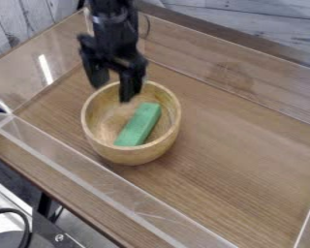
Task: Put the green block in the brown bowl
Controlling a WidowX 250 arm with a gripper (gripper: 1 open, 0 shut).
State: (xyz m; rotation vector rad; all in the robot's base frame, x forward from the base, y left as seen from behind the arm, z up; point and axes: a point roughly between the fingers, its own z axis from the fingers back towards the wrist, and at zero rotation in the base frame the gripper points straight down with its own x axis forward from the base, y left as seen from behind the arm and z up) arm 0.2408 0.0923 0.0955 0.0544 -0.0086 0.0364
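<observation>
1. the green block [139, 125] lies inside the brown bowl [90, 131], on the side of the bowl that is to the right in the view. it lies lengthwise on a slant, its far end leaning toward the right of the picture and its near end toward the bowl's front wall.
2. the bowl is a round, light-brown one, standing upright on the wooden table [229, 145], with its opening facing up. the inside of the bowl shows pale beside the block, to the left of it.
3. the black gripper [112, 79] is at the far side of the bowl, blurred. its fingers look spread, with two dark shapes standing apart and a lighter gap between them. nothing is pinched between them, and the block lies apart from them, nearer the viewer.
4. whether the fingers touch the far rim of the bowl cannot be told through the blur.
5. the dark arm [111, 29] rises above the gripper toward the top edge of the picture.
6. at the lower left, beyond the table's edge, a black cable [26, 221] curves in front of some dark equipment, too cut off to name.
</observation>
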